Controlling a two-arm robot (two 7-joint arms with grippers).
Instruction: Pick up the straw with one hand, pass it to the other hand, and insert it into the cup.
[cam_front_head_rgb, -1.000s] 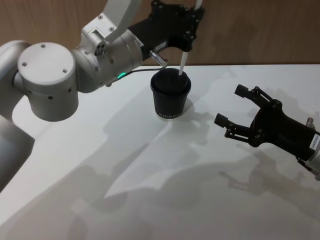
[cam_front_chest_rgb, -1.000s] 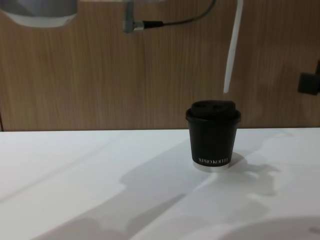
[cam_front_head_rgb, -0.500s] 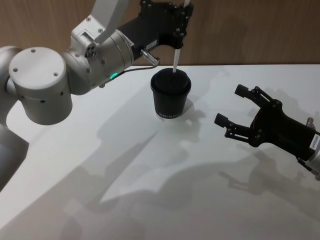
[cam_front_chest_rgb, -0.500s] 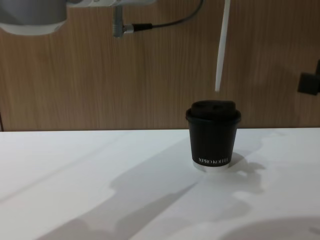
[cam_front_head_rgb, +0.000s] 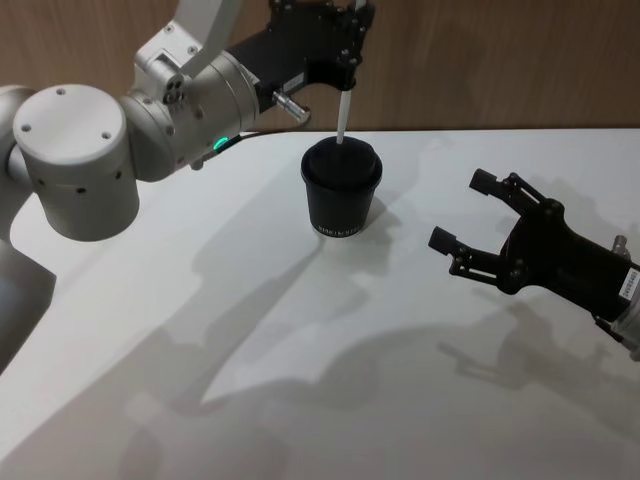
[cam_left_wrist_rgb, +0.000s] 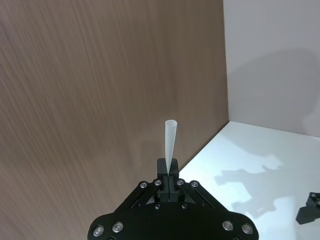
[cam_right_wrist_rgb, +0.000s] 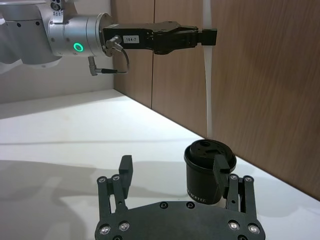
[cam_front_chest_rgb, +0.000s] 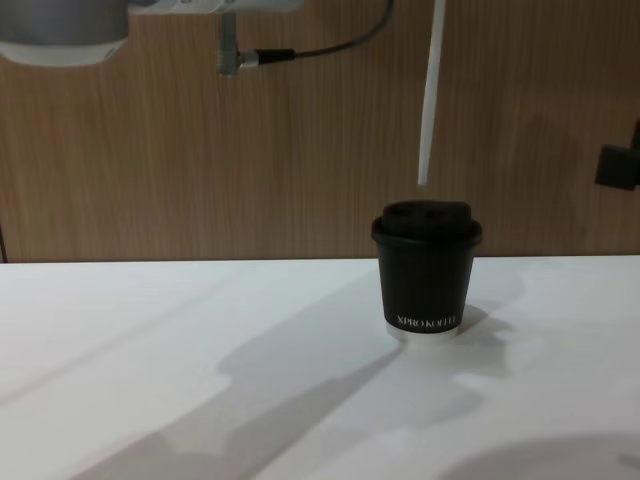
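Two grippers, one at work. The left gripper (cam_front_head_rgb: 347, 50), the one with the silver wrist and green ring, pinches the straw (cam_front_chest_rgb: 429, 100) near its upper end so it hangs almost vertical, lower tip just above the domed lid of the cup (cam_front_chest_rgb: 427, 268) and not yet in it; this hold presumably leaves the length free to drop through the lid opening. The cup stands upright on the white table (cam_front_head_rgb: 300, 340). The right gripper (cam_front_head_rgb: 480, 215) waits low to the cup's right, jaws spread and empty.
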